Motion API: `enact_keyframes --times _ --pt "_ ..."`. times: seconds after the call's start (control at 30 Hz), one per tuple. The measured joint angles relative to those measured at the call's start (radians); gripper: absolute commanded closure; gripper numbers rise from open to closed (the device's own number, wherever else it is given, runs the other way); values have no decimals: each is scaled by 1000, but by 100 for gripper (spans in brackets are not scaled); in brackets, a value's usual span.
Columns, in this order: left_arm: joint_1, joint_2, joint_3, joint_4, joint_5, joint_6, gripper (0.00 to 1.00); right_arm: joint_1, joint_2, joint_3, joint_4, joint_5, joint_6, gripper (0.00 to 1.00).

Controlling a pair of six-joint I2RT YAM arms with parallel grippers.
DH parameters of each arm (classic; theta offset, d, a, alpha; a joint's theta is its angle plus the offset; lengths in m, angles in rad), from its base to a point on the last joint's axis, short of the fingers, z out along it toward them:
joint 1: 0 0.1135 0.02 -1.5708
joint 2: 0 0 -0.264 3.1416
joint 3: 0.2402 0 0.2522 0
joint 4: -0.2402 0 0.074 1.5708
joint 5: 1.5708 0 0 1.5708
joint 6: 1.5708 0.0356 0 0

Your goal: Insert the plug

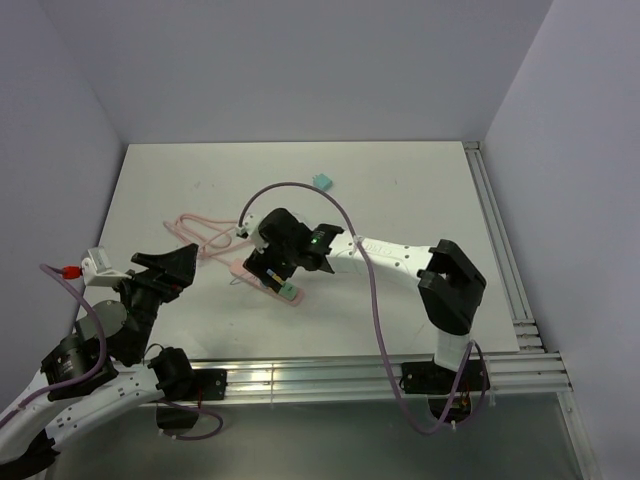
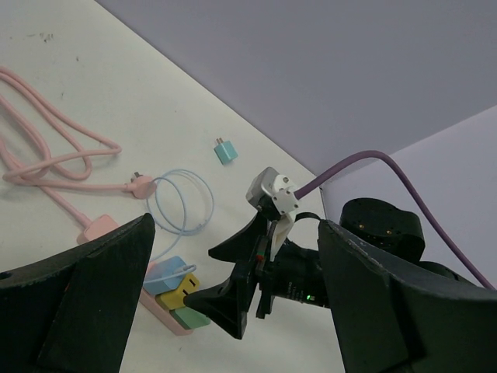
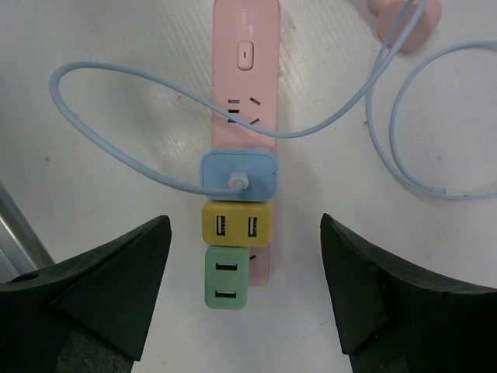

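Right wrist view: the right gripper (image 3: pixel 245 225) hangs open and empty over the strip (image 3: pixel 247 85), fingers (image 3: pixel 93 287) flanking a blue plug (image 3: pixel 238 175), yellow plug (image 3: pixel 237 224) and green plug (image 3: pixel 226 277) seated in a row (a blue cable (image 3: pixel 101 148) crosses the strip beside a free socket (image 3: pixel 245 109)). From the top, a teal plug (image 1: pixel 321 181) lies loose far back on the table (image 1: pixel 420 190), well apart; the left gripper (image 1: pixel 168 262), also open and empty, hovers near the pink cable (image 1: pixel 190 222).

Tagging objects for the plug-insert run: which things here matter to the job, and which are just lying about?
Job, likely: pink plastic power strip; blue square adapter, yellow adapter and green adapter seated on it; open right gripper above.
Lying about: small teal adapter, far side; pink round plug on the strip's cord; light blue cable; open left gripper.
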Motion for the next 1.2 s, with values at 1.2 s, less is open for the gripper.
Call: enact_keyframes --times 1.2 --pt "0 -1 0 -4 0 0 8 51 103 27 100 89 42 36"
